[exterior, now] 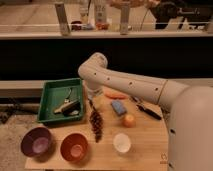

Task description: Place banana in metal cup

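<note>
My white arm [135,85] reaches from the right across the wooden table [145,150] and bends down at its left end. The gripper [91,100] hangs there, just right of the green tray [50,95], well above the table's back left part. A pale yellowish shape [102,103] lies right beside it and may be the banana; I cannot tell if it is touched. No metal cup shows clearly. A small white cup [121,142] stands at the front middle.
The green tray holds a brush-like tool [67,106]. A purple bowl [36,141] and an orange bowl [74,147] stand front left. A dark grape bunch [96,125], blue sponge [118,107], orange fruit [130,120], carrot [116,95] and black tool [148,110] lie mid-table.
</note>
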You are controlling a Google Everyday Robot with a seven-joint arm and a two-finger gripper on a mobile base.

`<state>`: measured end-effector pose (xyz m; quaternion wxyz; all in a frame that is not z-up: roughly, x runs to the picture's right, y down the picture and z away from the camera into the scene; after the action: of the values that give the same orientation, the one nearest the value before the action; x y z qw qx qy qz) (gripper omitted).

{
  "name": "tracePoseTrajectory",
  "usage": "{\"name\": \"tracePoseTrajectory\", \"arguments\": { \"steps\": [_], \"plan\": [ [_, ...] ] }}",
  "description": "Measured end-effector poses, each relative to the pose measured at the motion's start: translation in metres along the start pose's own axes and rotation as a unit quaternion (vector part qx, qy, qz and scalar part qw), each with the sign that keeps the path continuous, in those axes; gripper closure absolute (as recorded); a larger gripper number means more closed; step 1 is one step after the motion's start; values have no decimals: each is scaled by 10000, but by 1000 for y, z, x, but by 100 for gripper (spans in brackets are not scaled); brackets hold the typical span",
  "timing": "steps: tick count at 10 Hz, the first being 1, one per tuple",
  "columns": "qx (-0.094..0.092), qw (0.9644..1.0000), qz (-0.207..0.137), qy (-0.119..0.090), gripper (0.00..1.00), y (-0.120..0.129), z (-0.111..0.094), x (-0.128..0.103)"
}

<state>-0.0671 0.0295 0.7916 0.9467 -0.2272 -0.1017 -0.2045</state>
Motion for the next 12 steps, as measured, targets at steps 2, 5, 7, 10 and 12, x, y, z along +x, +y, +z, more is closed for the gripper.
{"name": "tracePoseTrajectory", "arguments": {
  "steps": [2,5,7,10,12],
  "plan": [
    [20,9999,-137,-18,20,-5,4,-3],
    [56,9995,-312,-64,20,-19,13,-15],
    [69,9993,-371,-48,20,-22,18,-12],
    [119,9988,-466,-32,20,-33,29,-20],
    [129,9983,-561,-59,20,-40,34,-25]
  ]
}}
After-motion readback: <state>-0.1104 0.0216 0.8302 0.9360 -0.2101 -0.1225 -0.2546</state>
